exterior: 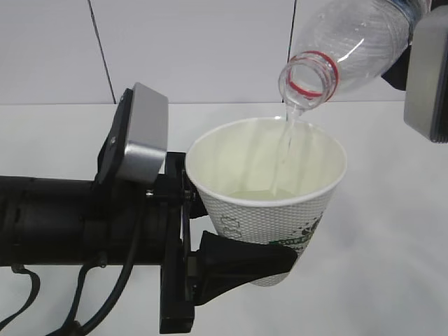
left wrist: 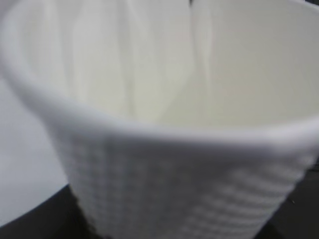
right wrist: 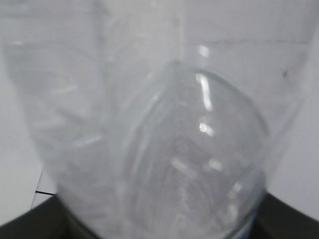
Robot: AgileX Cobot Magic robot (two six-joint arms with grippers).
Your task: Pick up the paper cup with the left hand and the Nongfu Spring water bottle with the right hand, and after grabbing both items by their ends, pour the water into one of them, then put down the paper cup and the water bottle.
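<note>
Bright, even light with faint shadows; both wrist views are blurred close-ups, glints on the bottle point(right wrist: 199, 164).

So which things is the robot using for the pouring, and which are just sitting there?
Using:
- paper cup, held by left gripper
- water bottle, tipped by right gripper
- water

Just there:
- white table; nothing else shows
</note>
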